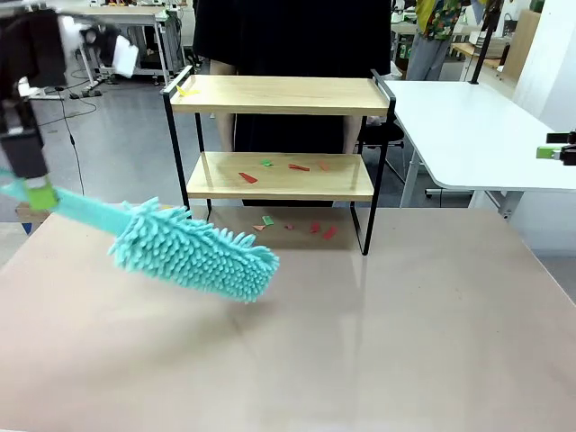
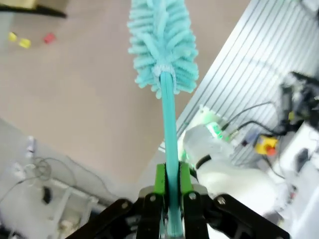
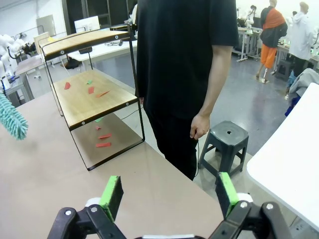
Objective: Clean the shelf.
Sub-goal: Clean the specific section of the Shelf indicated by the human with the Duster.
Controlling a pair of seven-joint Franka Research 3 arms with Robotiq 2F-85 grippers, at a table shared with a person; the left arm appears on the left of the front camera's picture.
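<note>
On the table [image 1: 405, 342] stands the shelf [image 1: 288, 94]; front-left of it the teal duster [image 1: 193, 252] hangs low, handle clamped tight in the left gripper [image 1: 40, 193], while the right gripper [image 3: 169, 191], off the shelf's right, gapes wide and empty. Likely best: raise the head to board height, sweep the scraps [image 1: 288, 167] out the open front, clear of the side rails [image 1: 385, 85].

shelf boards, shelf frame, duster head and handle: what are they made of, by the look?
Shelf: the boards look like pale wood or wood-look laminate, matt, with faint grain. The frame is probably metal, going by the thin black rods with a satin coat.
Duster: the head is likely teal chenille microfibre, given its soft stubby fingers. The handle, clamped in the left gripper, seems to be smooth teal plastic.
</note>
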